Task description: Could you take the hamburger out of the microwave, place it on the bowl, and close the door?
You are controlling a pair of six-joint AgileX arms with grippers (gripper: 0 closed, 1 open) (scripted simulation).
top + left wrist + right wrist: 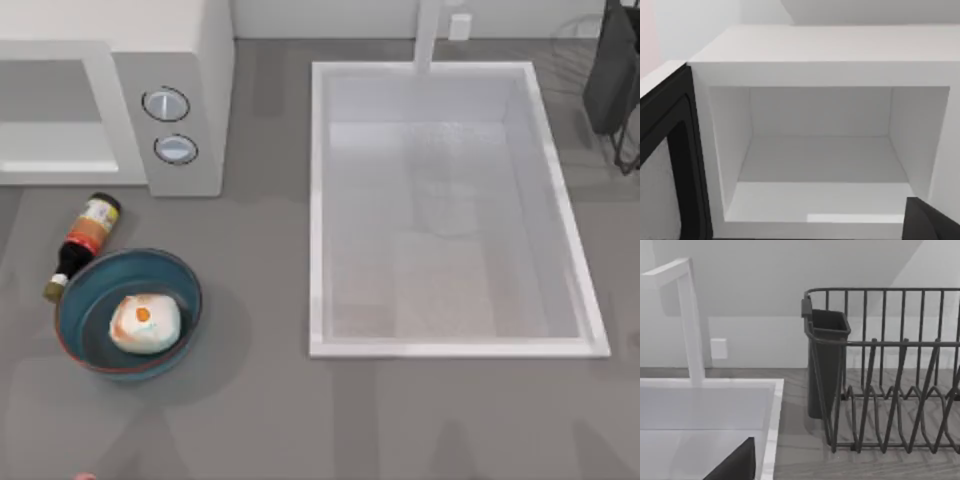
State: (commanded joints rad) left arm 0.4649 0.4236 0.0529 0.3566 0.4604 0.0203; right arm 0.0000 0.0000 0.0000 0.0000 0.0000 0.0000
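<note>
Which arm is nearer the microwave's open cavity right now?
Left: its wrist camera faces the microwave cavity, door open. The right arm's camera looks at the dish rack beside the sink.

1 microwave [190, 80] w/ 2 knobs [166, 104], 1 hamburger [145, 323], 1 bowl [90, 300], 1 bottle [85, 240], 1 sink [320, 210], 1 faucet [428, 35], 1 dish rack [890, 375].

Matt white microwave [190, 60], glossy blue bowl [75, 310]

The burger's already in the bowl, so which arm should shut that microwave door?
Probably the left. Its wrist camera faces the microwave with the open door right beside it, and the hamburger lies in the bowl. The right wrist camera faces the dish rack, far off.
</note>
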